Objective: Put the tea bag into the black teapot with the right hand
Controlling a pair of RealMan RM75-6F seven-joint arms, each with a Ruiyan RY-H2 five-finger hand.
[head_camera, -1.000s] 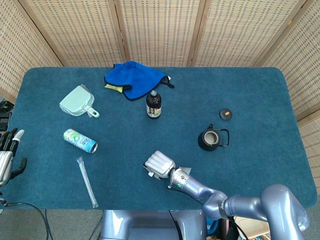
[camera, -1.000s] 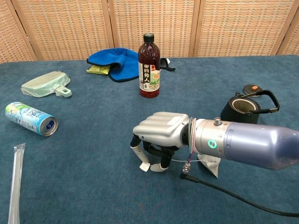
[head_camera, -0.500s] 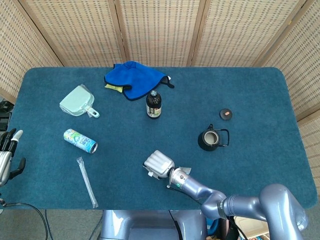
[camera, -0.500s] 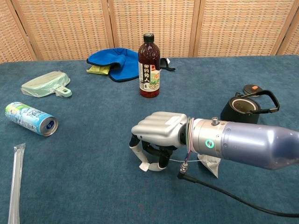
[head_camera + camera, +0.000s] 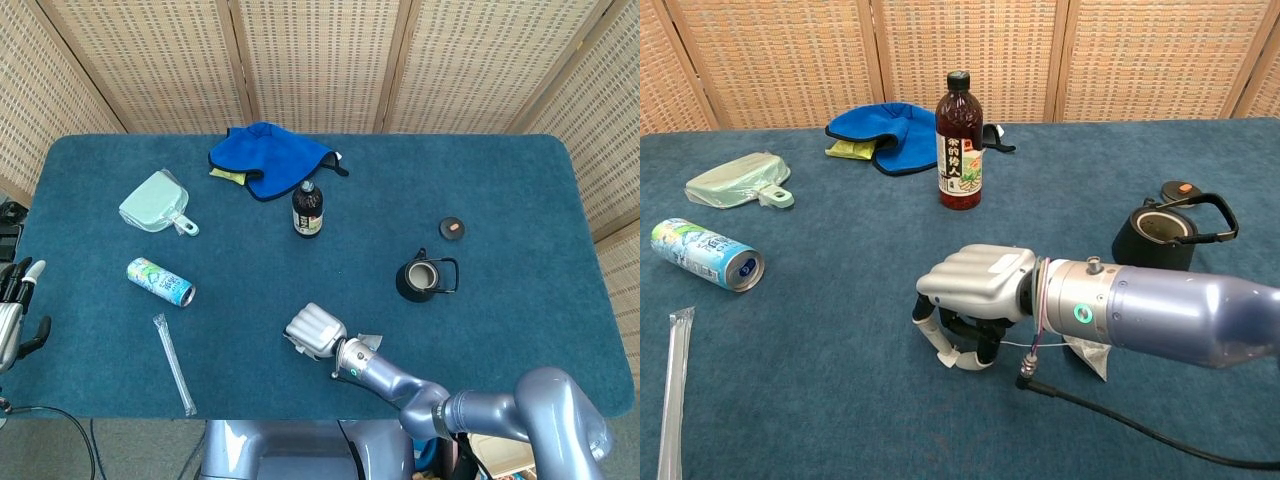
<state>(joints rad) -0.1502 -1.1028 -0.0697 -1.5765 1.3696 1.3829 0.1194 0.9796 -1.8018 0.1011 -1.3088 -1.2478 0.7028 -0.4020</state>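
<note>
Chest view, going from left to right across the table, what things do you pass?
Wrapped straw → drink can lying on its side → pale green dustpan → blue cloth → brown bottle → right hand → tea bag → black teapot.

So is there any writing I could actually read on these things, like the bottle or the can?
Dark brown bottle with white label: Chinese characters printed down it, too small to read surely.
Pale green and blue drink can lying on its side: a printed pattern, no legible words.
Nothing else shows any text.
</note>
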